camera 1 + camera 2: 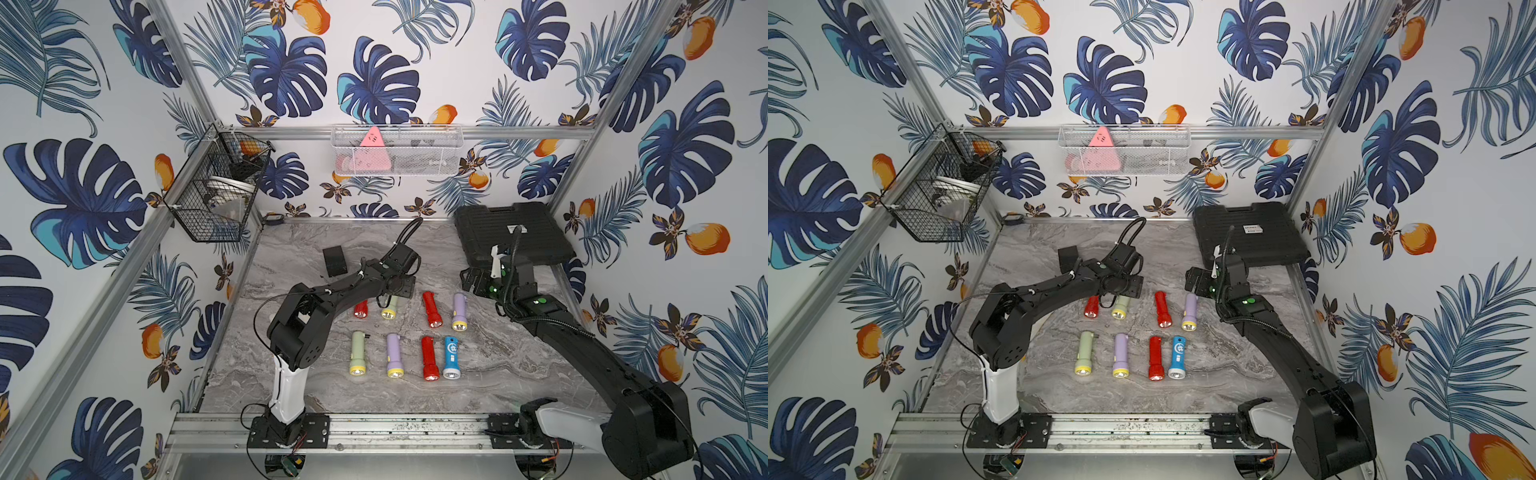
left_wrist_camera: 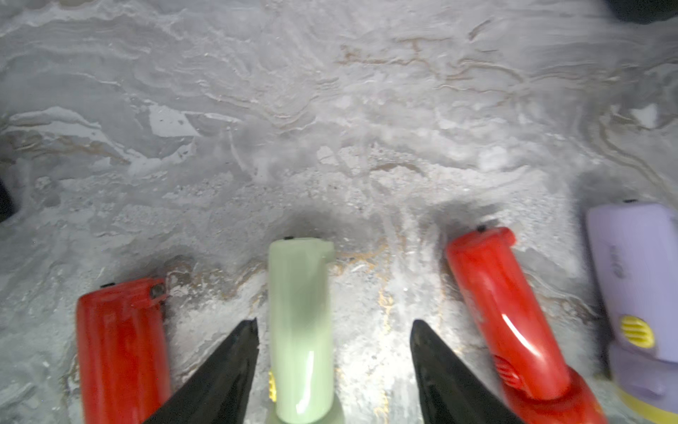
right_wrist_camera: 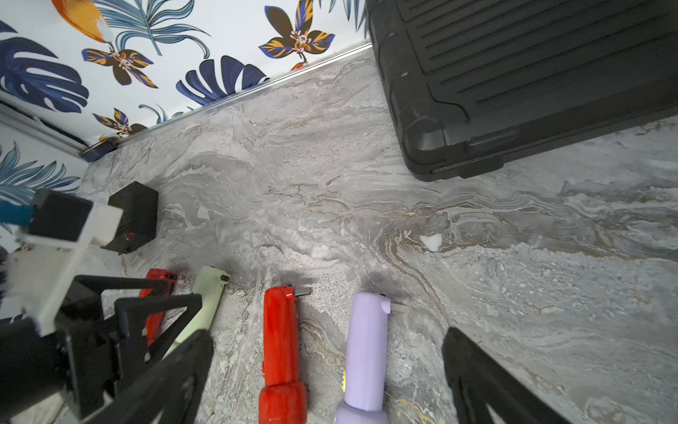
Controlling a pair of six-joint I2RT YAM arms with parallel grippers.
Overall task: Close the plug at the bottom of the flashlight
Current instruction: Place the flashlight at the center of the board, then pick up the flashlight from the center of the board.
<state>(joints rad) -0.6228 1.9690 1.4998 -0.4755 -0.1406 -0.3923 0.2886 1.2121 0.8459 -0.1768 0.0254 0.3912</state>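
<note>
Green flashlight [image 2: 299, 330], between parted tips of left pincer [image 2: 334, 322]

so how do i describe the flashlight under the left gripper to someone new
On the marble table, take the far row of four, second from the left, under the left gripper. It is the only pale green flashlight in that row, with a red flashlight on either side.

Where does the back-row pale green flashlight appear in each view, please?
In a top view: green flashlight, partly under the left arm.
In a top view: flashlight likewise under that arm.
Left wrist: flashlight between the fingers of the open left end effector.
Right wrist: flashlight behind the left end effector.
Shared landmark: the red flashlight at the row's end, beside it.
</note>
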